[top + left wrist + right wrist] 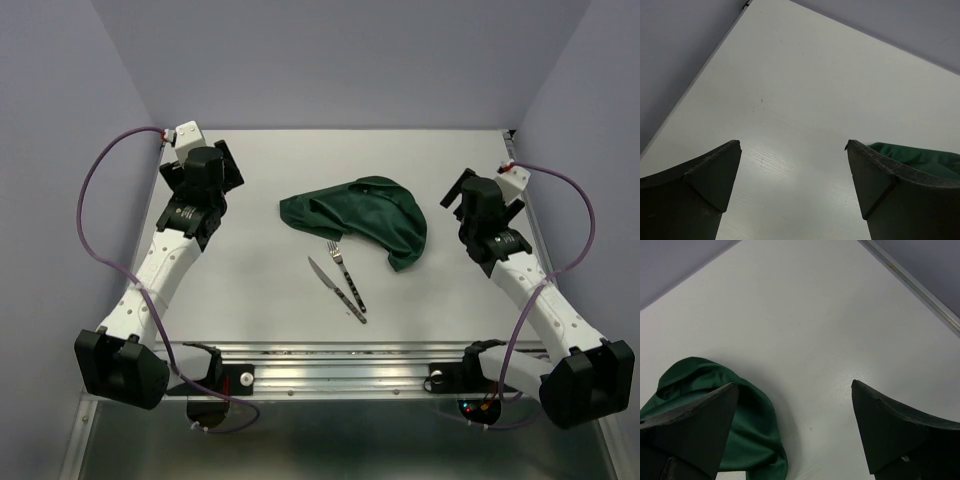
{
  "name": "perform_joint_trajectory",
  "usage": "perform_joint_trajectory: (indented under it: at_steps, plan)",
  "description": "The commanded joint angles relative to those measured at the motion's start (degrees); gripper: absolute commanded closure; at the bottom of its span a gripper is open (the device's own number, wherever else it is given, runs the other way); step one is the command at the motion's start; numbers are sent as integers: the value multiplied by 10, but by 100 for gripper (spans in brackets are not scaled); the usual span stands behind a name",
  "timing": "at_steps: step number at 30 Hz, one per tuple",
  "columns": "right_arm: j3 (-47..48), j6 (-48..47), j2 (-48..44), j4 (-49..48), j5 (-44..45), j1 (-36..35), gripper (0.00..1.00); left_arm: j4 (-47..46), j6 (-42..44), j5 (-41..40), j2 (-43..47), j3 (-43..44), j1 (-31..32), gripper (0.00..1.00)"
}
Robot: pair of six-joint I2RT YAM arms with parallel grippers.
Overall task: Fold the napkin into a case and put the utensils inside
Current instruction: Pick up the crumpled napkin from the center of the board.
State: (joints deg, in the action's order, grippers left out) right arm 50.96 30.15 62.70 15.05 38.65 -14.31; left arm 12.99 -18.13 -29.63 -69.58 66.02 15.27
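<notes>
The dark green napkin (360, 215) lies crumpled in a loose heap at the middle of the white table (250, 280). Just in front of it lie the fork (346, 274) and the knife (336, 289), side by side and slanted. My left gripper (792, 145) hovers open over bare table at the far left, with a corner of the napkin (920, 156) showing behind its right finger. My right gripper (794, 385) stands open at the right; the napkin (740, 425) lies by its left finger. Nothing sits between either pair of fingers.
Purple walls (330, 60) close in the table on the back and sides. A metal rail (350, 365) with the arm bases runs along the near edge. Cables (95, 210) loop beside each arm.
</notes>
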Motion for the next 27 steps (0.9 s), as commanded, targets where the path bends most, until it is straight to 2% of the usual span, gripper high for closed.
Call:
perform_joint_trajectory:
  at_steps: [1,9,13,16,17,18,21,27]
  plan:
    - [24,20,-9,5,21,-2,0,-3,4,-6,9,21,-1,1]
    - [22,7,-9,9,-23,-2,0,-6,-2,21,18,8,-1,1]
    - [26,-7,-7,13,-69,-2,0,-48,-16,46,44,-40,-1,1]
    - [26,-22,-2,12,-136,-2,0,-39,-14,90,39,-32,0,1]
    - [20,-28,1,-1,-167,-2,0,-19,-2,126,33,-26,0,1]
    - [16,-30,5,-9,-233,-2,0,-12,0,140,21,-23,0,1]
    - [-9,-20,32,-40,-330,-10,0,-10,-13,164,11,-37,1,1]
    - [-61,21,64,-56,-328,-46,0,-12,-35,184,-1,-69,18,1]
